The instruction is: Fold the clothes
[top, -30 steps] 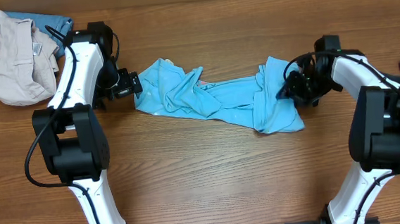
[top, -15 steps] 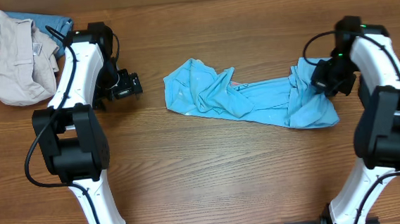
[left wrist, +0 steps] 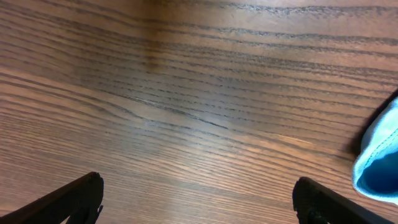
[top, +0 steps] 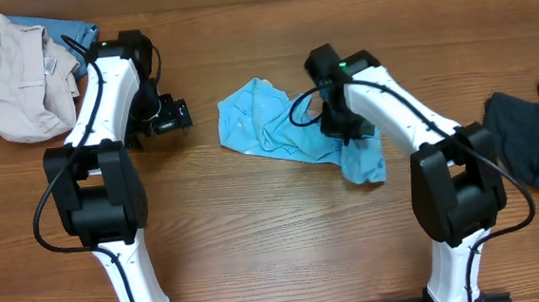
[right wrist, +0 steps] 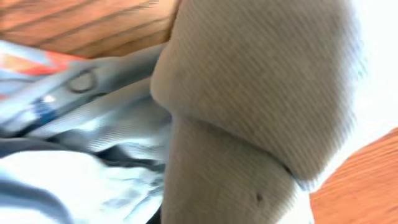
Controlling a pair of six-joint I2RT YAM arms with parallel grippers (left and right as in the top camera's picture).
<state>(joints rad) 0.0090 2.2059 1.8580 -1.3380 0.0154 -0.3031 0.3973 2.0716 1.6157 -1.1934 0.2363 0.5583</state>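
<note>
T-shirt (top: 266,130) is bunched up mid-tabletop (top: 257,238), long axis running left to right. Your right claw (top: 336,125) looks pinched shut on its right end. The left claw (top: 181,114) sits wide apart near the free left end, so it's the closer one there.

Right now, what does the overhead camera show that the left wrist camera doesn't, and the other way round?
Only overhead: most of the bunched blue T-shirt, the right gripper shut on it, a beige garment in the far left corner and a dark garment at the right edge. Only left wrist: a close look at the bare wood grain between the open fingers. Both: the wooden table, the left gripper, and the T-shirt, though the wrist view catches just one edge.
</note>
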